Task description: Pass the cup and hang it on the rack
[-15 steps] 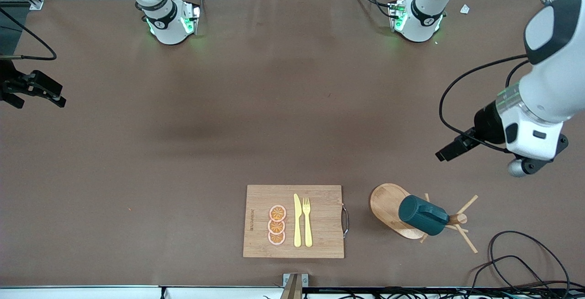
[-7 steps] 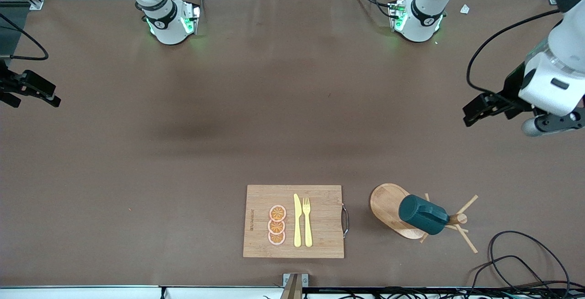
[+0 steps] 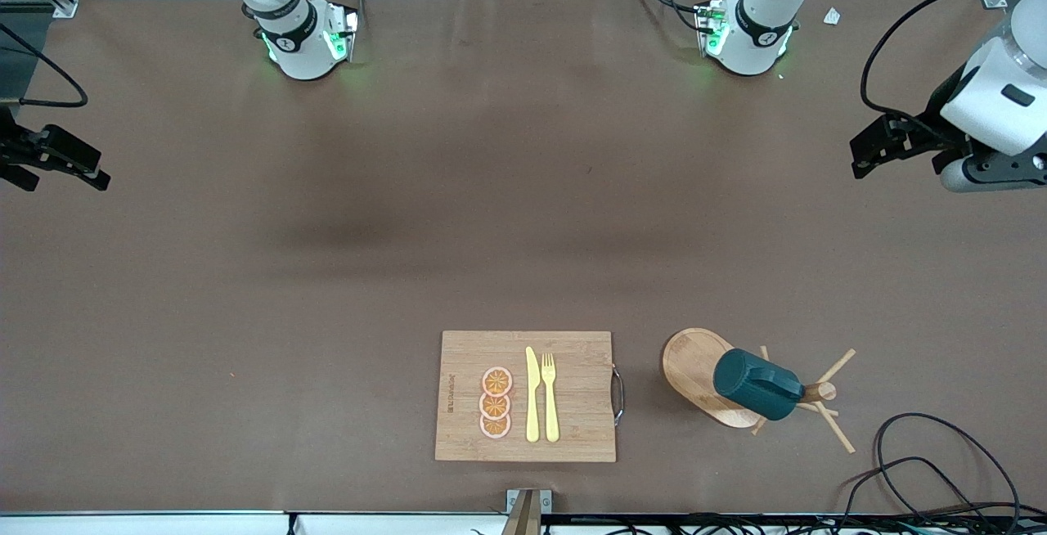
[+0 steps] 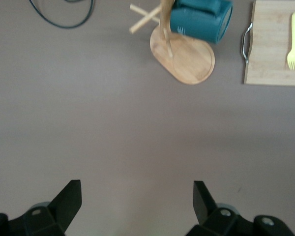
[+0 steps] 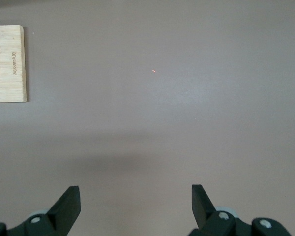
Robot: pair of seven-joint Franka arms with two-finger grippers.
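Cup: the dark teal cup [image 3: 757,385] hangs on the rack [image 3: 695,367], tipped sideways over the oval base and against the central post; nothing grips it.
Rack: stands on the brown surface [image 3: 491,224] toward the left arm's end, just beside the cutting board [image 3: 527,396].
Cutting board: carries three orange slices [image 3: 496,403], a yellow knife [image 3: 532,394] and a yellow fork [image 3: 550,396].
Left hand [image 3: 887,145]: released, fingers [image 4: 69,199] spread wide and empty, up over bare surface at the left arm's end, well apart from the rack.
Right hand [image 3: 53,160]: released and empty, waiting over the right arm's edge of the surface.
Cable [image 3: 924,461]: black loops lie near the rack.
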